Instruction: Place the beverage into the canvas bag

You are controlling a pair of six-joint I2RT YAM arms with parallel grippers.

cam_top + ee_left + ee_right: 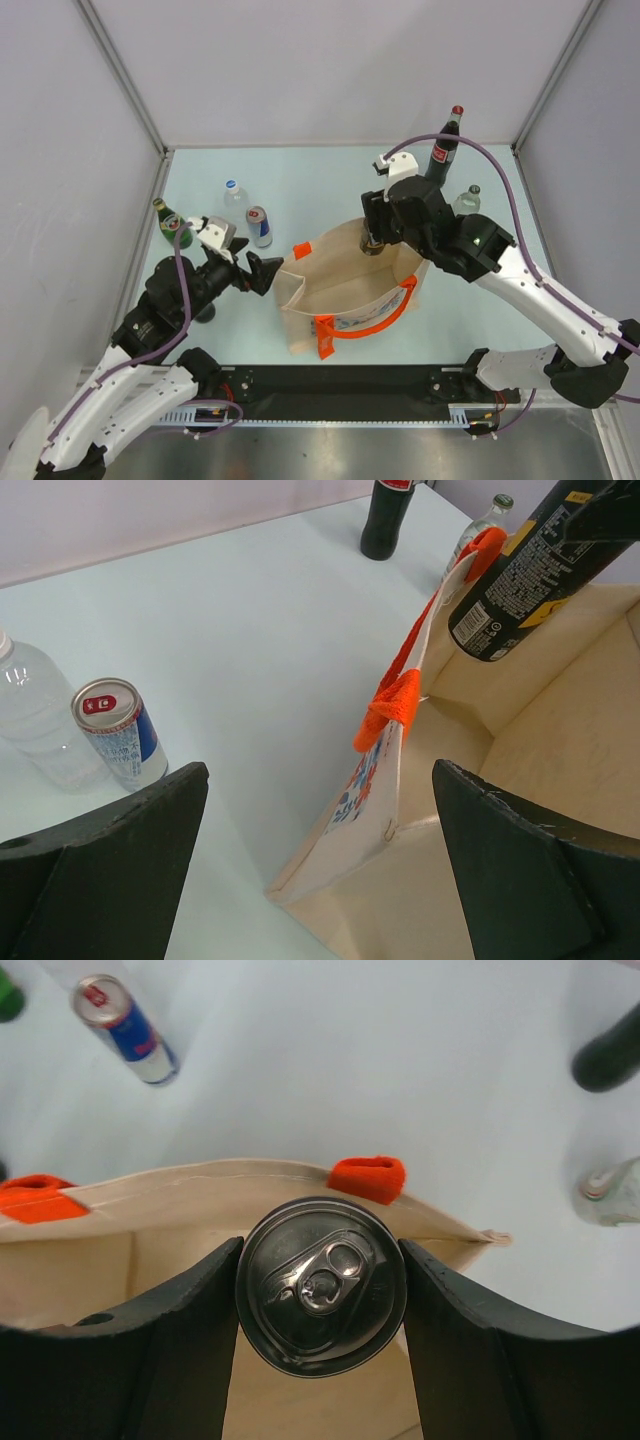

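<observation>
Two cans [259, 226], four bottles [447, 145], one canvas bag [340, 282]

Little readable beyond the cola bottle's Coca-Cola label: the black can [505, 590], at two o'clock in the left wrist view, carries tiny white print, and the canvas bag's [355, 800] blue print blurs.

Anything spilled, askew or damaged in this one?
Nothing stands out. The canvas bag stands open and intact. The right gripper grips a black can at the bag's mouth. The blue can and cola bottle stand upright on the table, and no spill shows.
</observation>
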